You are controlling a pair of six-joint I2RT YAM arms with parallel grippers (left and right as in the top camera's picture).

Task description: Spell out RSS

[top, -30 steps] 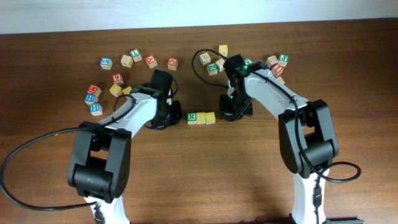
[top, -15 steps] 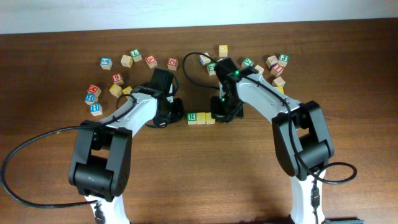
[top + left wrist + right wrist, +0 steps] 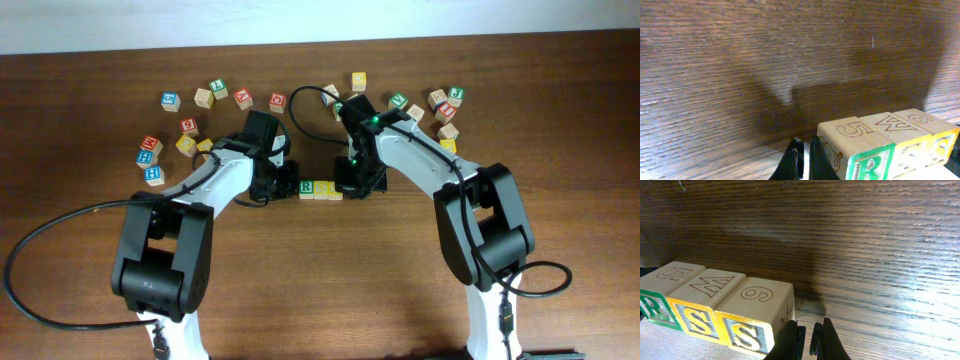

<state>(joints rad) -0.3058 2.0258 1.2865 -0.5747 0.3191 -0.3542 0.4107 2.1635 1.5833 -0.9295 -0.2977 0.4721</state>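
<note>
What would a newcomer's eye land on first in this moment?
A tight row of three letter cubes reading R, S, S lies mid-table. The left gripper and right gripper, both shut, flank its two ends. Loose cubes are scattered across the far side of the table.

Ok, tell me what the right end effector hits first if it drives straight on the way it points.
The right end effector would probably meet only bare table; the nearest S cube sits just beside its line, not in it, though depth is hard to judge.
</note>
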